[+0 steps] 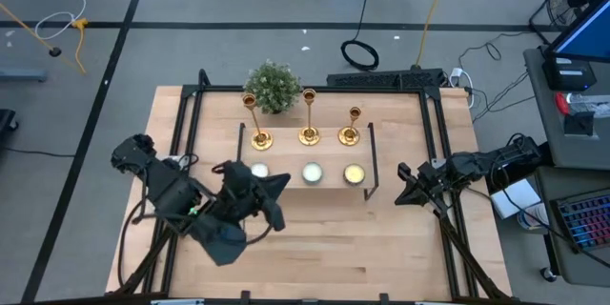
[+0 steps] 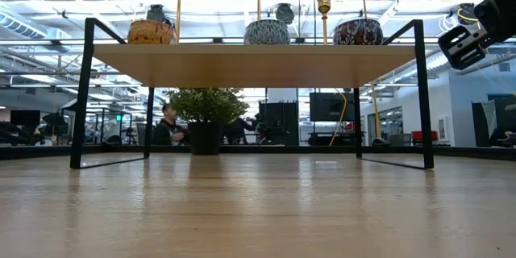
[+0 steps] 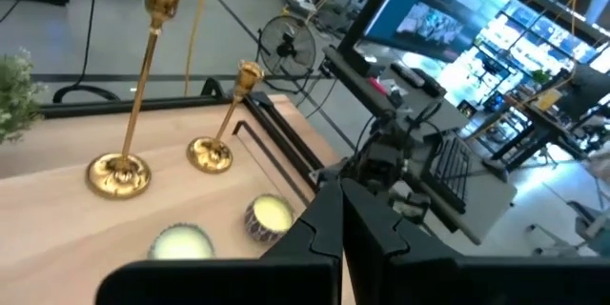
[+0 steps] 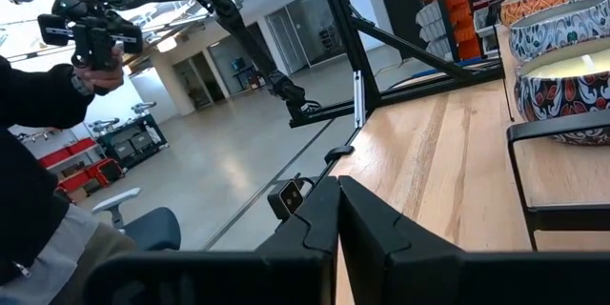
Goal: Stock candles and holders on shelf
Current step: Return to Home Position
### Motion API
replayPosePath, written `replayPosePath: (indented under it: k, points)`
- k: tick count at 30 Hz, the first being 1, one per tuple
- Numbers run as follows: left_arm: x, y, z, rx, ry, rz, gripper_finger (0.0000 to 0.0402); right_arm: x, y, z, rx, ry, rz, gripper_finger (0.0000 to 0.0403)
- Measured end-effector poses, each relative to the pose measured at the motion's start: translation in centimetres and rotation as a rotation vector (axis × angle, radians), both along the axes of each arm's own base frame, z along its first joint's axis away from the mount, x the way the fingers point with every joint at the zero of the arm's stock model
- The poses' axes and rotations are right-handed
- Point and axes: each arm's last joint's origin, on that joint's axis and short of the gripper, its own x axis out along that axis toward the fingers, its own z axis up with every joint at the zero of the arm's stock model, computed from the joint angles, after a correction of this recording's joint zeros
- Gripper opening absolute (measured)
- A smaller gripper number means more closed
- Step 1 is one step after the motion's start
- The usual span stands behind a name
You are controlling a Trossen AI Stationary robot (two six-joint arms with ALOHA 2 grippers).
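- One tabletop [image 1: 315,248] carries the shelf [image 1: 286,155] at its rear centre.
- Two arms flank the shelf front. The left gripper [image 1: 279,185] is at the left front corner and the right gripper [image 1: 401,183] is just beyond the right end. Both pairs of fingers are pressed together, empty.
- Three holders [image 1: 309,135] stand upright in the shelf's rear row.
- Three candles [image 1: 312,173] sit in the front row, one before each holder.

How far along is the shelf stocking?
Done: the shelf carries three holders behind, three candles in front. In hand: nothing; the left gripper hangs shut by its front-left corner, the right gripper shut off its right end. Left: parking both arms.
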Motion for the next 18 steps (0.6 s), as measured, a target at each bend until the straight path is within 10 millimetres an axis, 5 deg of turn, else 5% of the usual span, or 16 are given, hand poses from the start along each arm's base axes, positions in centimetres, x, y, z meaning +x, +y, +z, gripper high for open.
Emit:
replayPosePath:
  k: [18]
  points:
    - [-4.7,-1.5,-2.2,-0.007,0.133,0.0,0.0,0.0,0.0,0.0,0.0,0.0,0.0,0.0008]
